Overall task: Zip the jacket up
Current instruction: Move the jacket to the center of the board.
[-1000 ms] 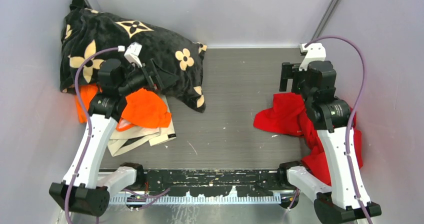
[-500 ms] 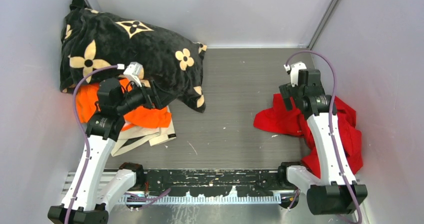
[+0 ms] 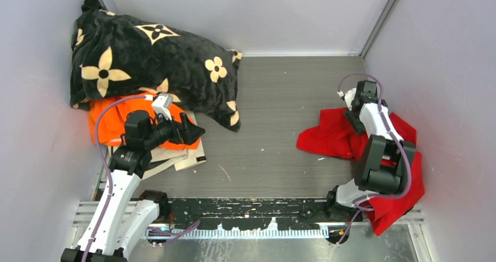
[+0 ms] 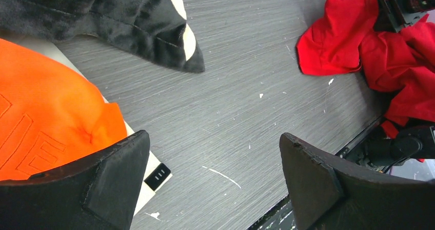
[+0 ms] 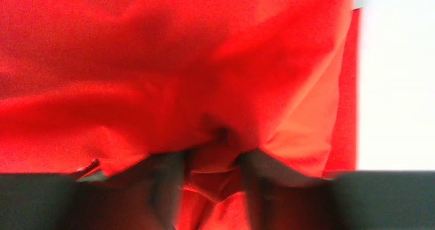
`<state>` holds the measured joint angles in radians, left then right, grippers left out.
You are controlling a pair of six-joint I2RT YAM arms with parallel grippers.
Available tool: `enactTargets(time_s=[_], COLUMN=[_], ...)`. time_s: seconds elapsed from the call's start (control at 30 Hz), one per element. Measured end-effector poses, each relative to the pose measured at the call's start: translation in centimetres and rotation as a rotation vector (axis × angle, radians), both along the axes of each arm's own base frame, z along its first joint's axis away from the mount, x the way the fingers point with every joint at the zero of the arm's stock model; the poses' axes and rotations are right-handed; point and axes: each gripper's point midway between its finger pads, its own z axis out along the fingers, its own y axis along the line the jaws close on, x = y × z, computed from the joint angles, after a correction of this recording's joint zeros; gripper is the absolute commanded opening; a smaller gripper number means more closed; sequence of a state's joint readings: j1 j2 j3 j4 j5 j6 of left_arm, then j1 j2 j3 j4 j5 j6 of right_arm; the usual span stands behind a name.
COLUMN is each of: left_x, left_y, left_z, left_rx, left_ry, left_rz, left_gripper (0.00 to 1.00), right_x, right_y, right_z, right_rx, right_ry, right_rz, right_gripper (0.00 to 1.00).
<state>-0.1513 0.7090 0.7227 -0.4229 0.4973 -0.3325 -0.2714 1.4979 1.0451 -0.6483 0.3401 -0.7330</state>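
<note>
Gripping: right hand (image 5: 211, 189) closed on jacket (image 5: 205, 60) fold beneath it | left hand (image 4: 213, 153) open, well apart

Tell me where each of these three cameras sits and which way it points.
Top external: fixed high behind the arms, looking down on the table; left arm and right arm show, bases nearest.
Left wrist: on the left arm, looking across the table at the orange garment and blanket; its spread fingers frame the bottom.
Right wrist: pressed close against the jacket; its fingers flank a red fold.
Shared: top and left wrist views both show the jacket and blanket.
</note>
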Motion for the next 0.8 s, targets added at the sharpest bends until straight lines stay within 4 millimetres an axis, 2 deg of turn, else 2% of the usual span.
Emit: enactTargets(time_s=[0.07,0.13,0.23,0.3,0.33,0.43,0.53,0.6,0.63,0.7,0.73,0.8], left_x=[0.0,0.1,0.1,0.0,0.0,-0.3,-0.5,-0.7,-0.8,-1.0,-1.1,-1.4], left_y=[0.0,0.0,-0.3,-0.6,-0.8,-1.4,-2.0,-2.3,-2.4,-2.8,-2.9,-3.1], left_z=[-0.3,-0.3,-0.1,0.1,0.2,0.5,1.0,1.1,1.1,1.3,1.4,1.6], left_rx=[0.001,-0.001,-0.010,-0.024,-0.030,-0.057,-0.085,-0.105,-0.113,-0.134,-0.146,-0.167], left_ry=[0.002,-0.002,-0.019,-0.030,-0.037,-0.048,-0.059,-0.059,-0.057,-0.058,-0.059,-0.054], left_rz=[0.000,-0.001,-0.017,-0.037,-0.047,-0.082,-0.115,-0.134,-0.141,-0.158,-0.168,-0.176], left_gripper=[0.95,0.95,0.94,0.94,0.94,0.93,0.93,0.92,0.92,0.91,0.90,0.89], right_x=[0.3,0.5,1.4,2.6,3.3,5.3,6.3,5.7,5.2,4.0,3.4,2.4], right_y=[0.0,0.6,2.4,4.9,6.8,14.8,24.9,30.6,32.9,37.1,38.9,41.4], right_z=[-1.2,-1.8,-0.8,0.3,1.0,4.4,9.2,12.2,13.4,15.7,16.5,17.2], right_rx=[0.010,0.054,0.139,0.209,0.249,0.378,0.539,0.649,0.697,0.794,0.840,0.907], right_ry=[0.034,0.054,0.031,-0.003,-0.017,-0.079,-0.155,-0.187,-0.193,-0.192,-0.183,-0.152], right_rz=[0.015,0.021,0.035,0.082,0.119,0.291,0.519,0.648,0.701,0.796,0.828,0.867], right_gripper=[0.08,0.05,0.04,0.04,0.04,0.03,0.04,0.07,0.20,0.57,0.71,0.86])
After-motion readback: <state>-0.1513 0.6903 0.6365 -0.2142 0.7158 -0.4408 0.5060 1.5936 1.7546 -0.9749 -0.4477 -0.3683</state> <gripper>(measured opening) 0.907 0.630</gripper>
